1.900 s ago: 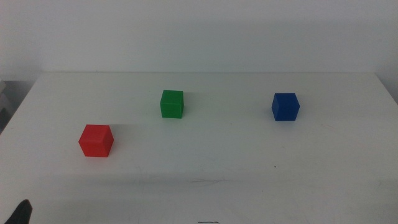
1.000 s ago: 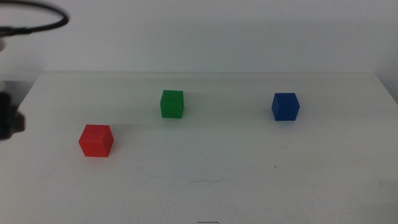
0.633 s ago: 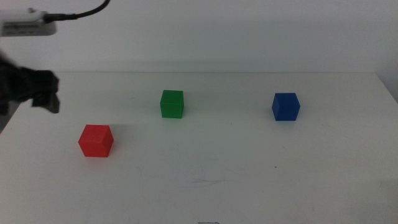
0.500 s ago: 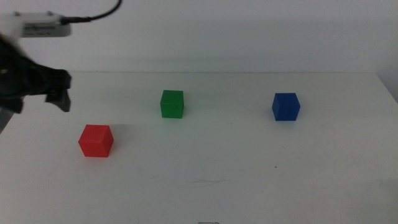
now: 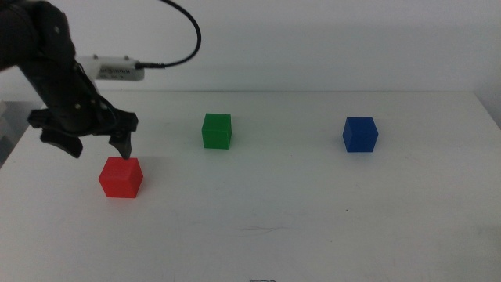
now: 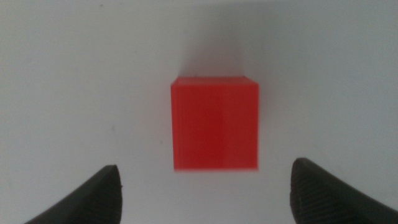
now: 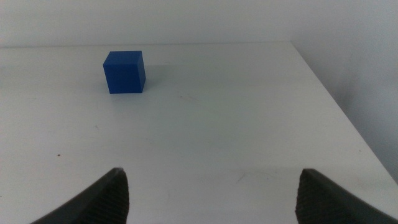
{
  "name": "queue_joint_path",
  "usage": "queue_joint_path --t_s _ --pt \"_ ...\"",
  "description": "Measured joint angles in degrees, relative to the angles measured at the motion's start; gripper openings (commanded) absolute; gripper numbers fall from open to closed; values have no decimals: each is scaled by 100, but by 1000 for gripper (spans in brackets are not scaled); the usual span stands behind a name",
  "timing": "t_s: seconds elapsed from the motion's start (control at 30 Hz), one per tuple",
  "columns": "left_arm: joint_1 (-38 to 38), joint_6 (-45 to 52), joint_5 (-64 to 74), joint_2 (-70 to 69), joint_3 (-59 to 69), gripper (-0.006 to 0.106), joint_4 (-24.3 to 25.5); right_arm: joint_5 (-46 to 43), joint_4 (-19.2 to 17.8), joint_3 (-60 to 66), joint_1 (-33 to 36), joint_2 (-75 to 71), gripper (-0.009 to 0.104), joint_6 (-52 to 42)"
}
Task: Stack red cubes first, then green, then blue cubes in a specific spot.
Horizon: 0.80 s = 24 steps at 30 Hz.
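The red cube (image 5: 120, 177) rests on the white table at the left, and the left wrist view looks straight down on this red cube (image 6: 215, 122). My left gripper (image 5: 98, 146) hovers open just above and behind it, jaws spread wider than the cube and not touching it; in its own view the left gripper (image 6: 205, 186) shows only its two tips. The green cube (image 5: 217, 131) stands mid-table. Further right sits the blue cube (image 5: 360, 134), also seen as the blue cube (image 7: 124, 71) ahead of my open right gripper (image 7: 208, 193), which waits out of the middle view.
The left arm and its black cable (image 5: 184, 31) reach in over the table's left rear. The table's right edge (image 7: 339, 102) runs well clear of the blue cube's side. Bare white tabletop (image 5: 258, 211) lies in front of the cubes.
The left arm has swung in from the left edge and come down over the red cube. None of the cubes have moved.
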Motion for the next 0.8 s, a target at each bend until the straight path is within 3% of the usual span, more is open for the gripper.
queue_joint_path --t_s 0.63,0.7,0.8 --pt "0 164 -701 992 -6 90 -174 0 0 0 0 0 87 0" --pt "0 164 -712 1048 -6 86 -175 0 0 0 0 0 87 0" --pt "0 164 -732 1099 -6 71 -199 0 0 0 0 0 87 0"
